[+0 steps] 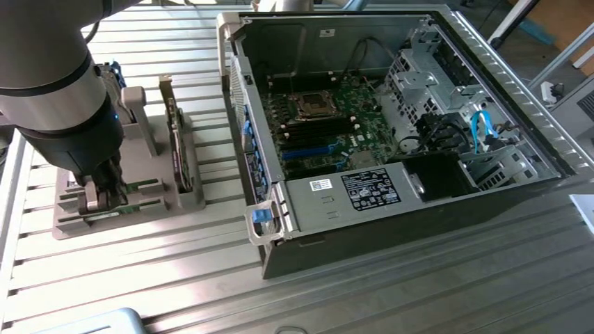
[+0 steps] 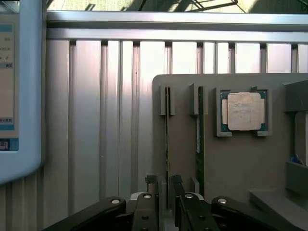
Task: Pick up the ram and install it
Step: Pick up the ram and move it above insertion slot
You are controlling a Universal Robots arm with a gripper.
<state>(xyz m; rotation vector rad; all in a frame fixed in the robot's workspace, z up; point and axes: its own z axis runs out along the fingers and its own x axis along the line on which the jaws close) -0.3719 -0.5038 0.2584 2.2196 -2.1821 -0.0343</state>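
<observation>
The ram (image 2: 167, 144) is standing on edge in a slot of the grey holder (image 2: 240, 163), with a second stick (image 2: 199, 144) sitting in the neighbouring slot and a processor chip (image 2: 243, 111) lying in its recess beyond that. The gripper (image 2: 164, 179) is over about the middle of the ram. Its fingers (image 2: 151, 192) are standing apart on either side with a little gap showing, so it is looking open rather than clamped on the stick.

In the exterior view the arm is reaching down into the holder beside the upright expansion card (image 1: 174, 139), well apart from the open computer case (image 1: 390, 202).

In my judgement the risk is lying in the lift. An uneven pull could be tilting the stick as it lifts, jamming it against the slot posts or dragging the holder up with it.
</observation>
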